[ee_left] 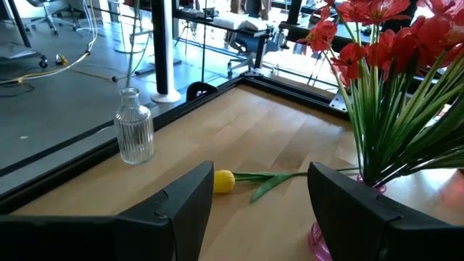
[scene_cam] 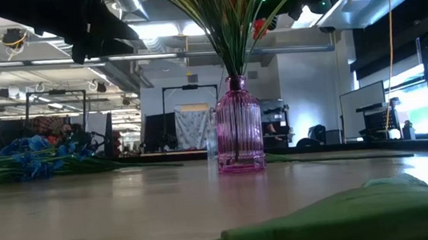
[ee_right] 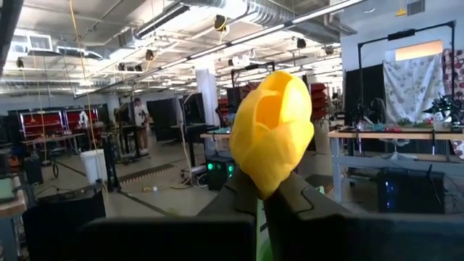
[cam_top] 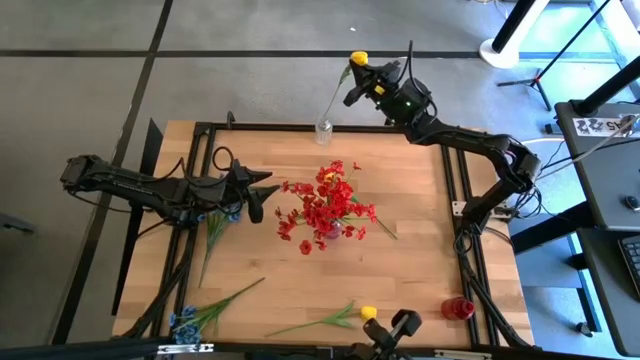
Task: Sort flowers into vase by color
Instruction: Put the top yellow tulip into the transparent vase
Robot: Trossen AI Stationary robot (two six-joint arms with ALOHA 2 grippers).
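Observation:
My right gripper (cam_top: 355, 82) is raised beyond the table's far edge, shut on a yellow tulip (cam_top: 358, 58). A clear glass vase (cam_top: 324, 130) stands below it at the far edge. A purple vase (scene_cam: 238, 126) holding several red flowers (cam_top: 325, 212) stands at mid-table. My left gripper (cam_top: 255, 197) hangs open just left of the red flowers, holding nothing. Another yellow tulip (ee_left: 224, 181) lies flat on the table beyond the left gripper's fingers. Blue flowers (cam_top: 215, 222) lie under my left arm. My right gripper pinches the tulip's stem just under the head (ee_right: 259, 210) between its two fingers, which slant upward. The yellow head (ee_right: 274, 127) stands above the fingertips. The stem (cam_top: 336, 100) slants down to the clear vase's mouth; whether its end is inside cannot be told.
More flowers lie along the near edge: a blue one (cam_top: 190, 318) at the near left and a yellow tulip (cam_top: 368, 313) near the middle. A small red vase (cam_top: 458, 308) stands at the near right. A black frame (cam_top: 455, 170) runs round the tabletop.

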